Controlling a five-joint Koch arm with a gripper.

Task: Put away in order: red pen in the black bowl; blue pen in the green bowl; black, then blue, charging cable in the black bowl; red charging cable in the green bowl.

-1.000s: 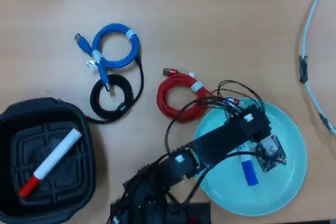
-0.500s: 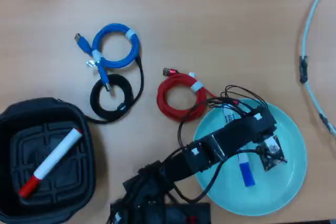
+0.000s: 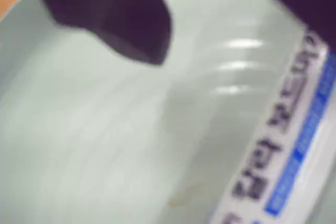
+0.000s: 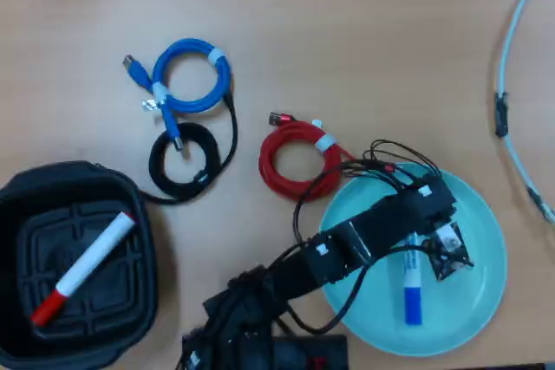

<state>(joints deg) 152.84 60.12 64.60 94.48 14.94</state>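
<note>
Finishing the second step: the blue pen (image 4: pixel 413 284) lies flat on the green bowl (image 4: pixel 481 214), just beside my pincer (image 4: pixel 442 249), and the red pen (image 4: pixel 84 268) rests in the black bowl (image 4: pixel 17 205). I cannot tell whether my jaws are parted. Next I judge I must lift clear of the green bowl and reach up-left past the red charging cable (image 4: pixel 295 162) for the black cable (image 4: pixel 184 160).

White cable (image 4: pixel 512 84) curving along tan table (image 4: pixel 364 32) right edge.

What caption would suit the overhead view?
Blue pen lies in the green bowl, red pen in the black bowl.
</note>
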